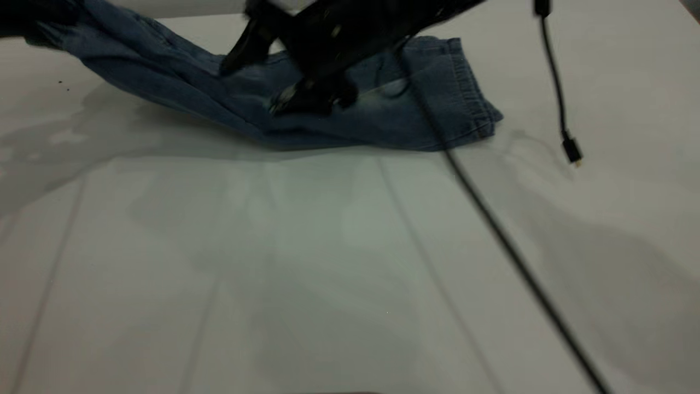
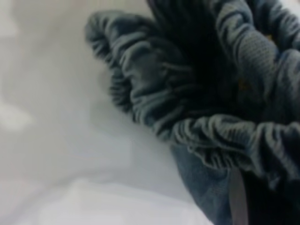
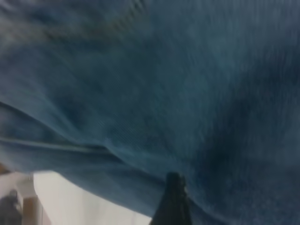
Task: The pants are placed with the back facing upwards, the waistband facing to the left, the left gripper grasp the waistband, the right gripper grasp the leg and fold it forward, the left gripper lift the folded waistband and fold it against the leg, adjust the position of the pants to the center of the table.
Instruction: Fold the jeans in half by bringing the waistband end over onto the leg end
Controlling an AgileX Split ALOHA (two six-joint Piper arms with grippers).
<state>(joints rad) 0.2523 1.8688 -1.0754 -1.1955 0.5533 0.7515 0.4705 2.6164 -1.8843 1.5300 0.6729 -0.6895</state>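
The pants (image 1: pixel 350 117), blue denim, lie folded lengthwise at the far side of the table (image 1: pixel 328 262). Their left end rises off the surface to the view's top left corner, where my left gripper (image 1: pixel 24 22) is shut on the waistband (image 2: pixel 154 93). The left wrist view shows the ruffled elastic bunched against a pale finger (image 2: pixel 236 197). The leg end with its stitched hem (image 1: pixel 465 87) rests flat at the right. My right gripper (image 1: pixel 251 87) is low over the middle of the pants, fingers apart. Denim fills the right wrist view behind one dark finger (image 3: pixel 173 201).
A black cable (image 1: pixel 514 257) runs diagonally from the right arm across the table toward the near right corner. A second cable ending in a small plug (image 1: pixel 572 149) hangs at the far right. Bare table stretches in front of the pants.
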